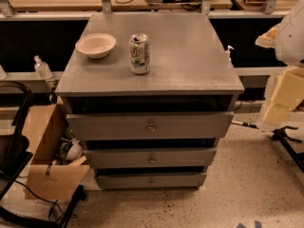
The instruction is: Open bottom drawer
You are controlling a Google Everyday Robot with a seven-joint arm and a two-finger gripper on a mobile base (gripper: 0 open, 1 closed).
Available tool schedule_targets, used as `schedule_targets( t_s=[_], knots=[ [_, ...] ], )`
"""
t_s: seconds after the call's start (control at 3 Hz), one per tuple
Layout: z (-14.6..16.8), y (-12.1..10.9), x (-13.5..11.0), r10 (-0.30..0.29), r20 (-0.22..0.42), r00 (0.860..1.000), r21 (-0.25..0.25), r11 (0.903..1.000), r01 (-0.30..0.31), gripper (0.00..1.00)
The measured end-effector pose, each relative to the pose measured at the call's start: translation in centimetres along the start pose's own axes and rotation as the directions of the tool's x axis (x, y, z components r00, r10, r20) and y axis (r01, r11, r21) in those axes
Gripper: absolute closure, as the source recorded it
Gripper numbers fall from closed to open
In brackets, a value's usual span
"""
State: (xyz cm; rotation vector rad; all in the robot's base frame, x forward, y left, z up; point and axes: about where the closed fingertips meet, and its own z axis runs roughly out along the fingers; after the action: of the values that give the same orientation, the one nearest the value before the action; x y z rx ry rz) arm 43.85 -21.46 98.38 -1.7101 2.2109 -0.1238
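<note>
A grey cabinet (190, 56) with three stacked drawers fills the middle of the camera view. The bottom drawer (123, 180) is the lowest and looks the narrowest. Its flat grey front sits in line under the middle drawer (118, 158), with a small round knob (151, 180) at its centre. The top drawer (109, 126) is the widest. My arm (290, 27) enters at the right edge, white above pale yellow blocks. The gripper (268, 36) shows as two open fingers, a tan tip and the pale yellow blocks, off the cabinet's right side, well above and to the right of the bottom drawer.
A beige bowl (95, 44) and a green-and-white soda can (139, 53) stand on the cabinet top. An open cardboard box (45, 146) with clutter and a black stand with cables sit at the left. Speckled floor (251, 184) lies in front and to the right.
</note>
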Motion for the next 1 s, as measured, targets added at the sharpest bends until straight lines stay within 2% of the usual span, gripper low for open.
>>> schedule_targets(
  t_s=[0.33,0.67,1.0],
  knots=[
    [0.0,0.0,0.0,0.0,0.0,1.0,0.0,1.0,0.0,0.0],
    [1.3,-1.0,-1.2,-0.017,-0.002,1.0,0.039,0.9991,0.017,0.0],
    [4.7,-1.8,-1.9,-0.026,0.024,0.999,0.078,0.9967,0.024,0.0]
  ],
)
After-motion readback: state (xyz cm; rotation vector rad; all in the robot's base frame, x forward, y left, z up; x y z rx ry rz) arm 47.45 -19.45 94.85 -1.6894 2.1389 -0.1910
